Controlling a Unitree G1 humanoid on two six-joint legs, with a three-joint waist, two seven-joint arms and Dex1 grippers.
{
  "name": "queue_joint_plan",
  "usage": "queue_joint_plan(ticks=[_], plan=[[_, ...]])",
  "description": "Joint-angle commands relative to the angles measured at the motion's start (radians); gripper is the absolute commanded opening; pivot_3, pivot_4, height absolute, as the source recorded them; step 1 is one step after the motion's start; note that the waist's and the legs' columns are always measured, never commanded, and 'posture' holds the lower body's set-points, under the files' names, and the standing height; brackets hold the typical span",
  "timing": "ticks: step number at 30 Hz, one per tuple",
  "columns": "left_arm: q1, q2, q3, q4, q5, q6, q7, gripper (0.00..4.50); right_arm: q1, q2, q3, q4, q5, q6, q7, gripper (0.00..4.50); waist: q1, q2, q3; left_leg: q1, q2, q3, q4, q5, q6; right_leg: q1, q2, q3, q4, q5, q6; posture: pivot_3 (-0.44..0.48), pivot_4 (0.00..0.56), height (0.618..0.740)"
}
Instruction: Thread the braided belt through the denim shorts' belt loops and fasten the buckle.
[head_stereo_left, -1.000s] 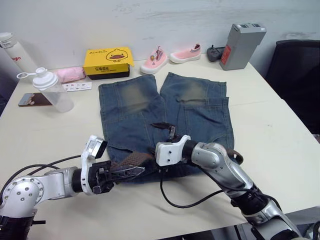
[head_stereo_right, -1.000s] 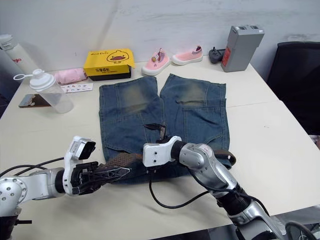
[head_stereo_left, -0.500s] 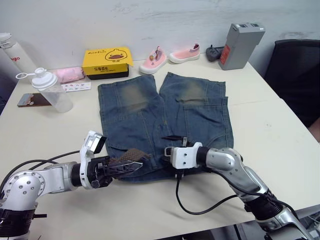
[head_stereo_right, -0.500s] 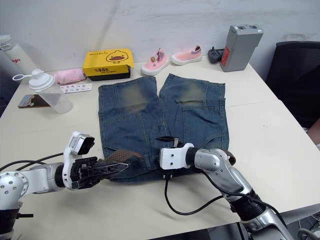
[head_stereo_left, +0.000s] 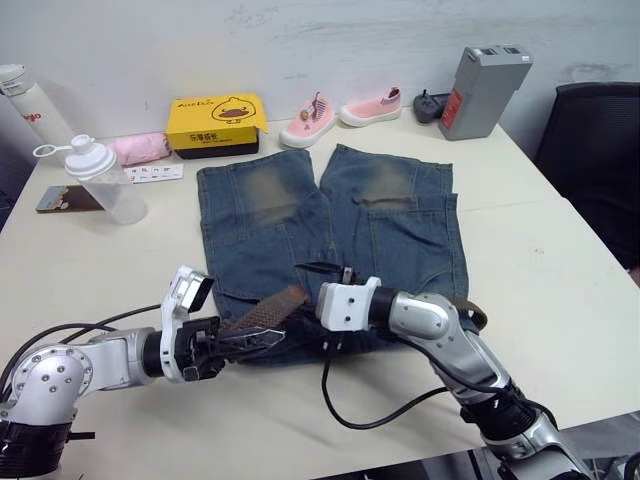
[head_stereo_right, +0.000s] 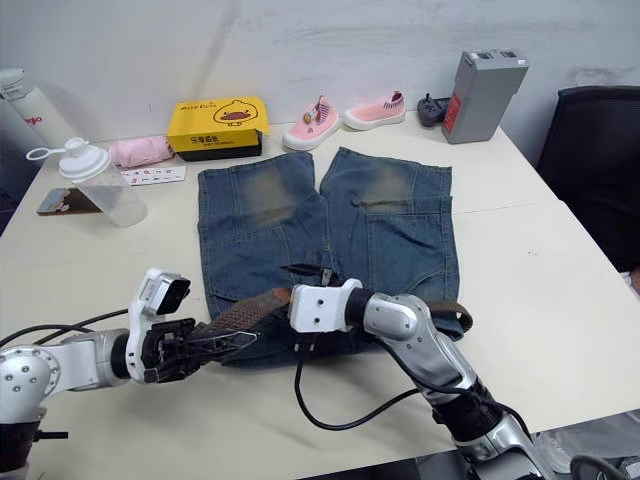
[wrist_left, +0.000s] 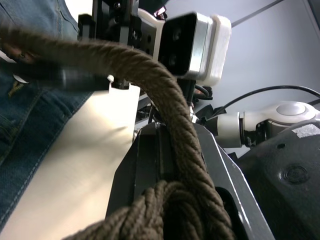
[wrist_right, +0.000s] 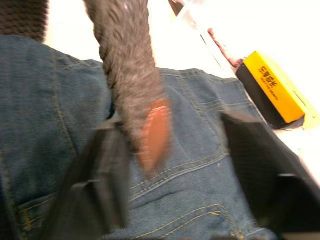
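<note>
The denim shorts (head_stereo_left: 330, 230) lie flat on the table (head_stereo_left: 560, 260), waistband toward the robot. The braided belt (head_stereo_left: 265, 312) runs along that waistband, its free end raised off the cloth. The left gripper (head_stereo_left: 245, 342) has its fingers pinched on the belt near that end; the left wrist view shows the woven strap clamped between them. The right gripper (head_stereo_left: 322, 270) hovers just beside it over the waistband with fingers spread, the leather-tipped belt end hanging between them in the right wrist view. The rest of the belt curls out past the shorts' other edge (head_stereo_left: 468, 312).

To my eye this is a handover of the tip. The right fingers should close squarely on the tip before the left lets go, then draw it low and flat along the waistband so it doesn't bunch the denim.
</note>
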Motion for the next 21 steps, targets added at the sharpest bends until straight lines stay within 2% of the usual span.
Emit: queue_joint_plan(ticks=[1,3,9,11,12,16,20,21], plan=[[0.003,0.0,0.015,-0.026,-0.004,0.003,-0.03,0.2,-0.009,0.003,-0.01,-0.016,-0.011,-0.013,-0.023,1.12,0.001,0.0,0.0,0.0,0.0,0.0,0.0,0.0,0.0,0.0,0.0,0.0,0.001,0.0,0.0,0.0,0.15,0.739],[0.003,-0.001,0.014,-0.026,-0.001,0.002,-0.032,0.2,-0.008,-0.001,-0.01,-0.014,-0.014,-0.014,-0.026,0.17,0.0,0.0,0.0,0.0,0.0,0.0,0.0,0.0,0.0,0.0,0.0,0.0,0.003,0.0,0.0,0.0,0.15,0.739],[-0.003,0.001,0.009,0.005,0.03,0.005,0.002,0.2,-0.002,-0.025,-0.03,-0.032,-0.045,0.002,-0.04,0.07,0.0,0.0,0.0,0.0,0.0,0.0,0.0,0.0,0.0,0.0,0.0,0.0,0.004,0.0,0.0,0.0,0.15,0.739],[-0.016,-0.012,0.009,0.031,0.032,0.003,0.043,1.2,-0.005,-0.037,-0.042,-0.042,-0.078,0.03,-0.051,0.0,0.001,0.0,0.0,0.0,0.0,0.0,0.0,0.0,0.0,0.0,0.0,0.0,0.004,0.0,0.0,0.0,0.15,0.739],[-0.021,-0.014,0.014,0.038,0.023,0.005,0.048,1.29,-0.008,-0.044,-0.046,-0.046,-0.097,0.048,-0.056,0.0,0.002,0.0,0.0,0.0,0.0,0.0,0.0,0.0,0.0,0.0,0.0,0.0,0.004,0.0,0.0,0.0,0.15,0.739],[-0.046,-0.018,0.051,0.059,0.049,-0.017,0.091,2.64,-0.024,-0.064,-0.064,-0.081,-0.183,0.212,-0.057,0.0,0.002,-0.001,0.0,0.0,0.0,0.0,0.0,0.0,0.0,-0.001,-0.001,0.0,0.004,0.0,0.0,0.0,0.15,0.739],[-0.048,-0.01,0.082,0.08,0.027,-0.003,0.091,4.11,-0.035,-0.055,-0.068,-0.113,-0.195,0.321,-0.035,0.0,0.0,-0.001,0.0,0.0,0.0,0.0,0.0,0.0,0.0,-0.001,0.0,0.0,0.004,0.0,-0.001,0.0,0.15,0.739],[-0.034,0.009,0.12,0.083,-0.004,0.007,0.074,4.45,-0.053,-0.037,-0.067,-0.123,-0.208,0.399,-0.031,0.0,0.0,-0.001,0.0,0.0,0.0,0.0,0.0,0.0,0.0,-0.001,0.0,0.0,0.004,0.0,-0.001,0.0,0.15,0.739]])
